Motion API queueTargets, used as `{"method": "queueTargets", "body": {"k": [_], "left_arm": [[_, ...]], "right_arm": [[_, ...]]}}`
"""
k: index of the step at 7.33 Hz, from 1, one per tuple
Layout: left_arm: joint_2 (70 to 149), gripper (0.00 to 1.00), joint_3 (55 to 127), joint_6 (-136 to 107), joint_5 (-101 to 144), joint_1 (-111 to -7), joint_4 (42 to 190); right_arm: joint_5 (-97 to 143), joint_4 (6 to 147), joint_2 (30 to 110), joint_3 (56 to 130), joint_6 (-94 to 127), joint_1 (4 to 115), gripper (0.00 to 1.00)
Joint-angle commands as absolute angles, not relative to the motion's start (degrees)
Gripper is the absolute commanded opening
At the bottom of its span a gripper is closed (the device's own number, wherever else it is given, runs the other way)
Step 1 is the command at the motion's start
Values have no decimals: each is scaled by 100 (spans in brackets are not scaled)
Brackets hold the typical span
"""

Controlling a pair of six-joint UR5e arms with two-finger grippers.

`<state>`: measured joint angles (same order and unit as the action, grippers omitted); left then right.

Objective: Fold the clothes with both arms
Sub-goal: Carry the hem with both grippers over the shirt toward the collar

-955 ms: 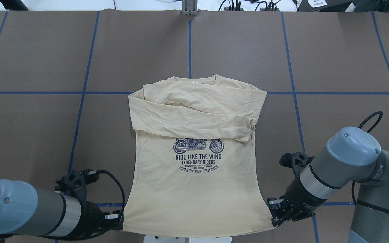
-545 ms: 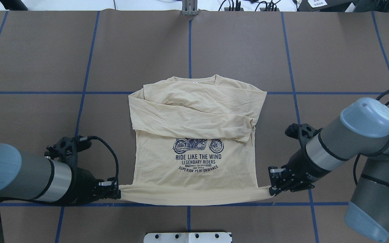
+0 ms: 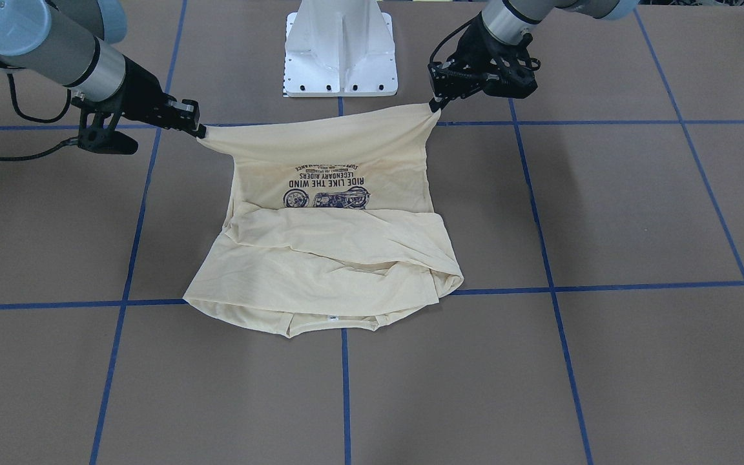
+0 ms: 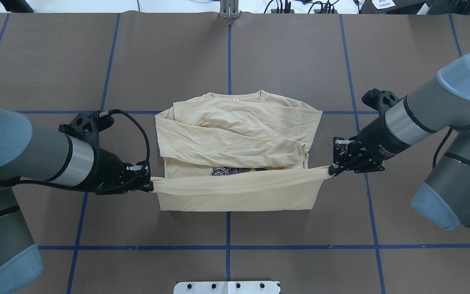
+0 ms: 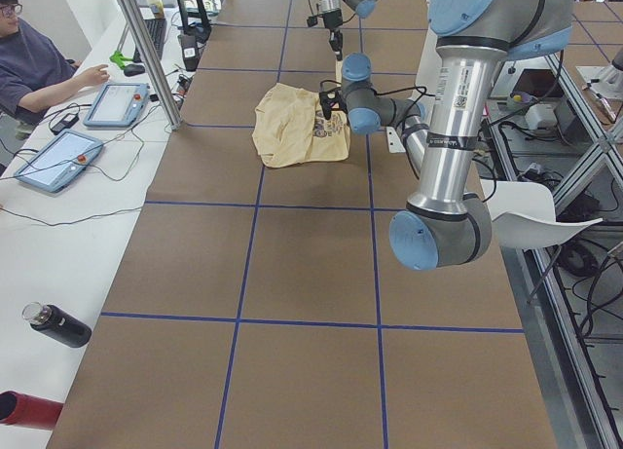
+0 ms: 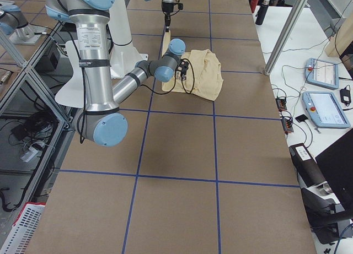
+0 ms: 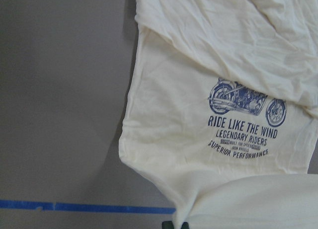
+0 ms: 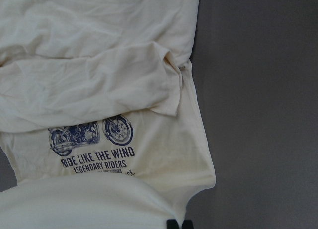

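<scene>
Shirt [image 4: 239, 122] is mid-table, chest up, collar [image 4: 235, 95] on the far side from the robot, right by the blue tape [image 4: 229, 53] cross. Both sleeves [image 4: 235, 143] are folded in across the chest, one over the other, a bit rumpled.

Left gripper [image 4: 150, 186] is clamped on one hem corner, fingers closed tight on the cloth. Right gripper [image 4: 331, 171] is pinched on the other corner, same story. Between them the hem [image 4: 235, 188] is strung out taut, off the table [image 4: 292, 53], and hanging over the lower body of the shirt.

From above, that raised band hides nearly all the print [image 3: 325, 190]; only the top of the motorbike peeks out under the sleeves. From across the table you can read it under the lifted hem, and both wrist cameras look straight down on "RIDE LIKE THE WIND".

Small white label [image 3: 331, 317] shows inside the collar. White base [image 3: 341, 48] stands just behind the hem, between the two grippers
</scene>
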<state>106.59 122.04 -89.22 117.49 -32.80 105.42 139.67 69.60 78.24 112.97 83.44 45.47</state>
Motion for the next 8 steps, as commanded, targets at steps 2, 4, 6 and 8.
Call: {"method": "queueTargets", "body": {"k": [2,4,6,8], "left_arm": [[11117,0,11858,-8561,11777,-3866,10099],[11153,0,11848,-8561,11952,-4095,10107],[11467,0,11429,-8561,11944,-4139,10134],[11645,0,10927,-8360,11892,-4140,10256]], "right_arm": [[13975,6961,7200,10646,8341,5000,0],[13975,6961,7041,10346,8332,5184,0],[13975,6961,6961,10240,8332,5308,0],[13957,6952,6630,9777,8332,5300,0]]}}
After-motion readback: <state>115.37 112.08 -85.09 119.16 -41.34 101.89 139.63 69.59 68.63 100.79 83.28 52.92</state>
